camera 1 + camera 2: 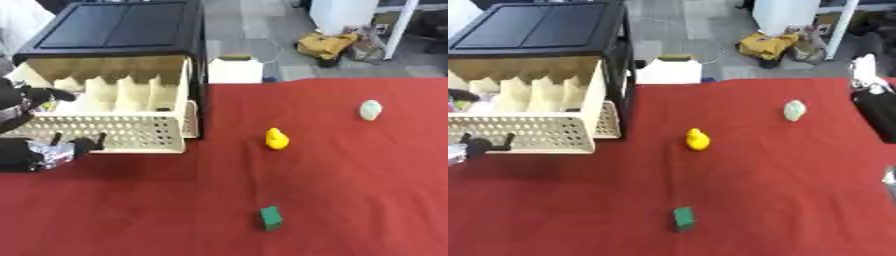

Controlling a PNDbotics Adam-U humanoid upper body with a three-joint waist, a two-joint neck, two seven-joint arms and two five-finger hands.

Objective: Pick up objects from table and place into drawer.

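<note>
My left hand (52,150) hooks curled fingers over the open drawer (114,132) front, while the yellow duck (276,138) sits well apart on the red table (350,200), so tugging might shift the whole cabinet (122,30).
</note>
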